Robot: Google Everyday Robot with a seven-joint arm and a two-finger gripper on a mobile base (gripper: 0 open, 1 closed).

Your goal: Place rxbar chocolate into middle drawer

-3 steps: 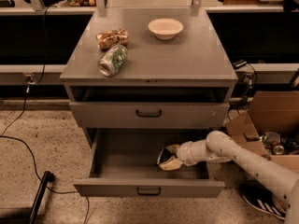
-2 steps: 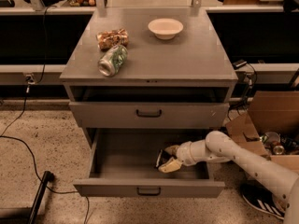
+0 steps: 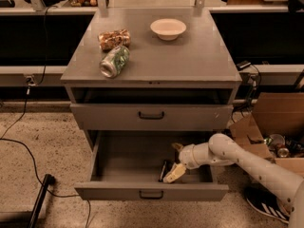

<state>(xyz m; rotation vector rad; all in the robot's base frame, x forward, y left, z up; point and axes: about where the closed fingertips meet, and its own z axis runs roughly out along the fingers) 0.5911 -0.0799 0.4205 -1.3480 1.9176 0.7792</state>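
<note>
The middle drawer [image 3: 151, 192] is pulled open, the lowest drawer of the grey cabinet. My gripper [image 3: 175, 159] reaches into it from the right, its white arm coming over the drawer's right side. The fingers are spread apart, one pale fingertip [image 3: 174, 173] low near the drawer front and the other further back. The rxbar chocolate [image 3: 164, 170], a small black bar, rests on the drawer floor just left of the lower fingertip, partly hidden by it. It does not sit between the fingers.
On the cabinet top lie a green can [image 3: 114, 61] on its side, a tan crinkly packet [image 3: 114, 38] and a white bowl [image 3: 168, 28]. The drawer above [image 3: 151, 116] is shut. Cardboard boxes [image 3: 275, 122] stand at the right, and cables and a black pole [image 3: 40, 198] lie on the floor at the left.
The black bar was between the fingers before. Now the fingers stand wider and the bar rests on the drawer floor, slightly left of them. The arm has barely moved.
</note>
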